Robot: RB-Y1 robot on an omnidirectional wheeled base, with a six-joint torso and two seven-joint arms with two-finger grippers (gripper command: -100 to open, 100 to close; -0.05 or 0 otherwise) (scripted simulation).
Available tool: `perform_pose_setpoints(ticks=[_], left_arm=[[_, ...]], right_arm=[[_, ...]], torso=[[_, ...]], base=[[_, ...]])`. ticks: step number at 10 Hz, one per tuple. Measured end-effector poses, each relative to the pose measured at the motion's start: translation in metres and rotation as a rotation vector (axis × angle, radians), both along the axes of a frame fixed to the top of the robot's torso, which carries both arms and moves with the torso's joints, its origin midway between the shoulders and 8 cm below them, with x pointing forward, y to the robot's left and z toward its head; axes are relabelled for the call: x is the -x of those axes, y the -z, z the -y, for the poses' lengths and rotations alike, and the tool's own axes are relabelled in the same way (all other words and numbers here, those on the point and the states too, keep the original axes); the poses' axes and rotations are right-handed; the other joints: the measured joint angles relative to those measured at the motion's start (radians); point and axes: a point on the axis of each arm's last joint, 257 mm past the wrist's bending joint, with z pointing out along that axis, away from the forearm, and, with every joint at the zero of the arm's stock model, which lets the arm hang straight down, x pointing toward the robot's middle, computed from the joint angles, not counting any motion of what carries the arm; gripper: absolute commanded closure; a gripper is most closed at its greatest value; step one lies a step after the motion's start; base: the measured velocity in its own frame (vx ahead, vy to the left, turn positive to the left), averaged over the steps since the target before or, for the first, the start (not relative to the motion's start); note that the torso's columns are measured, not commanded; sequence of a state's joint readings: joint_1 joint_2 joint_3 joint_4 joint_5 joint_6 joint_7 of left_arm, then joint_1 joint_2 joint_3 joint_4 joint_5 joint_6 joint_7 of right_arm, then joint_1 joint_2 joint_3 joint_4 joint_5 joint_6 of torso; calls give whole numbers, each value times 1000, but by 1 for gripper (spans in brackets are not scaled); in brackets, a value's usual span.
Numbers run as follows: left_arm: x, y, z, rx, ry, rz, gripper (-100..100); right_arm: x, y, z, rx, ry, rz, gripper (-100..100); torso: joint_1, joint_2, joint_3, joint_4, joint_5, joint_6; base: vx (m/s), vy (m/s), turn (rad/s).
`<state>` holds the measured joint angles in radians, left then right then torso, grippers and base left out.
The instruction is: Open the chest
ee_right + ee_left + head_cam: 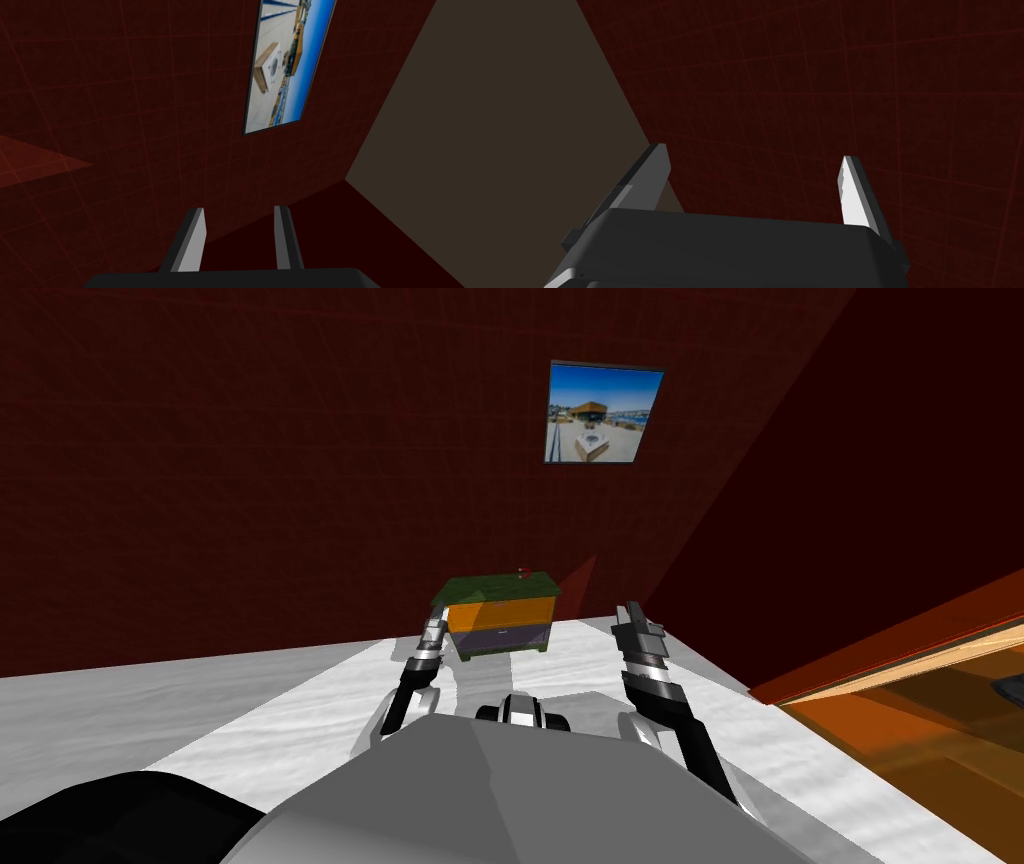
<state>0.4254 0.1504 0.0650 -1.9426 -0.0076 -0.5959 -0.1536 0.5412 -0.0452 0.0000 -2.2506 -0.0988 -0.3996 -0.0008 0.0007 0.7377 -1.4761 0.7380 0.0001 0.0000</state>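
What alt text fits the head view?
A chest, green top, orange and purple front, stands on the floor against a dark red wall. The left gripper and right gripper flank it; a framed picture hangs above.

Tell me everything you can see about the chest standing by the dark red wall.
The chest is small and boxy: dark green top and frame, orange upper front, purple lower front, both looking shut, short feet. It stands upright on the pale floor against the wall. The left end effector overlaps its left edge in the head view; contact cannot be told.
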Motion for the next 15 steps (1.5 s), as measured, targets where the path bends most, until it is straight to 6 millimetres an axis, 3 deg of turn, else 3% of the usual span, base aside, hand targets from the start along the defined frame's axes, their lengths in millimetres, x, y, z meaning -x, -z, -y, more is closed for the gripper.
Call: perform_pose_setpoints(ticks=[15], left_arm=[[-3,106,-25,-71,-33,-111,-100]], right_arm=[[0,0,0,0,0,0,0]], torso=[[-1,2,1,0,0,0]], base=[[90,-31,11]])
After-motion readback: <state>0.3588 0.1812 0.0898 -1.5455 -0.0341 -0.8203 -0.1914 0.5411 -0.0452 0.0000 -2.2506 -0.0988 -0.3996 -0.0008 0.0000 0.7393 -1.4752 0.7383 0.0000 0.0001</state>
